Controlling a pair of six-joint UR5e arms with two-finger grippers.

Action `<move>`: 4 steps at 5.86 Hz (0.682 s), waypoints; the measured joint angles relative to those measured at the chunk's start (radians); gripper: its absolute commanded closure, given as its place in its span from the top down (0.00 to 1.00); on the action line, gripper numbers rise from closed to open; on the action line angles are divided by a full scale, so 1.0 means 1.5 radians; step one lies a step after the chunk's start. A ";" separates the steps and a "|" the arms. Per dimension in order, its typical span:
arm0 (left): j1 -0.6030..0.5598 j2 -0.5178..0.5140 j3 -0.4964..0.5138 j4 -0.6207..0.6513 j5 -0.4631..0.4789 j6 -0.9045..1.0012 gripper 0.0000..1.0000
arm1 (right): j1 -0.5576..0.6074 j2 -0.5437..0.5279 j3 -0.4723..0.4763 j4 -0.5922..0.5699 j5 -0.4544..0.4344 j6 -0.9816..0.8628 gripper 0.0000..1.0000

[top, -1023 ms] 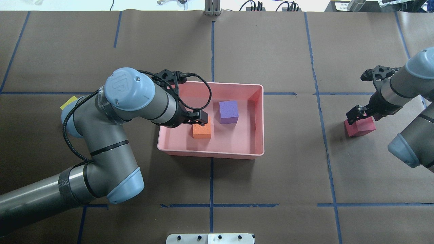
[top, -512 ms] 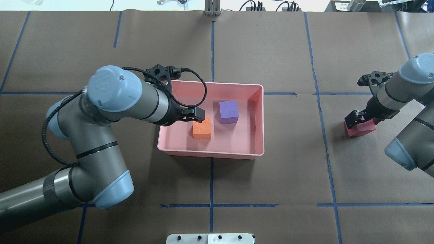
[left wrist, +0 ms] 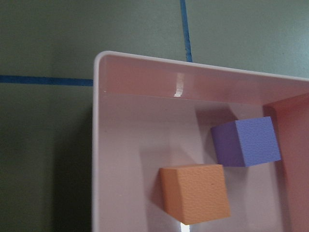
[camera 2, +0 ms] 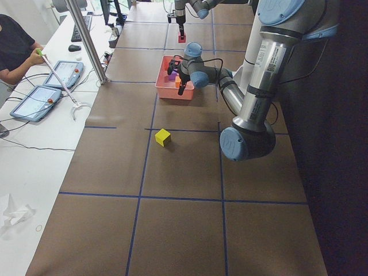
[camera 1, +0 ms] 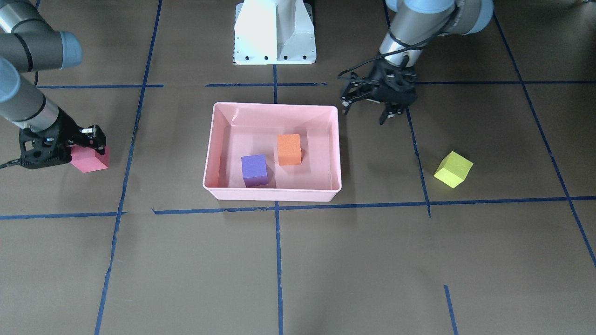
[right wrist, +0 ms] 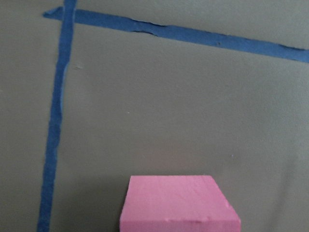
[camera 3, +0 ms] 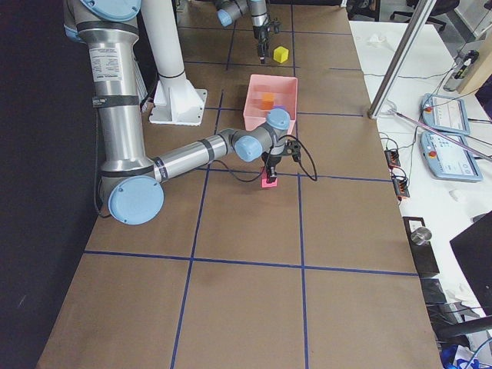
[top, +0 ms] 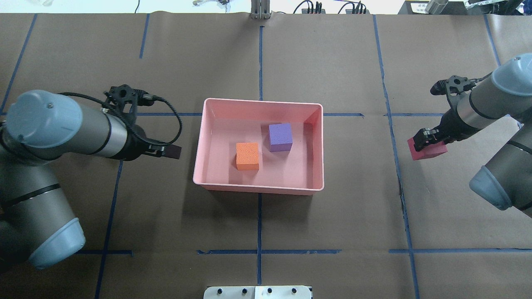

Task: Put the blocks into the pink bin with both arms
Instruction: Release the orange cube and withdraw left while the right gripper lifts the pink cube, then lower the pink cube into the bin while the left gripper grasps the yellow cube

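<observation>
The pink bin (top: 259, 189) stands mid-table and holds the orange block (top: 247, 156) and the purple block (top: 279, 137); all three also show in the left wrist view, bin rim (left wrist: 96, 145), orange (left wrist: 195, 193), purple (left wrist: 246, 141). My left gripper (top: 170, 151) is open and empty, just outside the bin's left wall. The yellow-green block (camera 1: 453, 169) lies on the table beyond that gripper (camera 1: 389, 114); my left arm hides it in the overhead view. My right gripper (top: 428, 139) is shut on the red-pink block (top: 426, 148), far right of the bin and low over the table.
The white pedestal base (camera 1: 274, 32) stands at the robot's side of the table. Blue tape lines cross the brown table cover. An operator (camera 2: 11, 52) with tablets sits beyond the table's far edge, next to a metal pole (camera 2: 86, 40).
My left gripper let go of the orange block in the bin and drew back left, out of the bin. My right gripper shifted the red-pink block a little toward the bin.
</observation>
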 measured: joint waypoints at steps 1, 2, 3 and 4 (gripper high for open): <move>-0.020 0.059 -0.011 -0.009 -0.001 0.071 0.99 | -0.010 0.051 0.043 -0.005 0.023 0.113 0.00; -0.041 0.093 -0.009 -0.013 -0.012 0.111 0.99 | -0.046 0.131 0.057 -0.014 0.028 0.251 0.00; -0.070 0.105 0.005 -0.014 -0.038 0.149 0.99 | -0.103 0.201 0.058 -0.020 -0.009 0.365 0.00; -0.099 0.106 0.028 -0.014 -0.062 0.184 0.99 | -0.166 0.244 0.048 -0.023 -0.078 0.431 0.01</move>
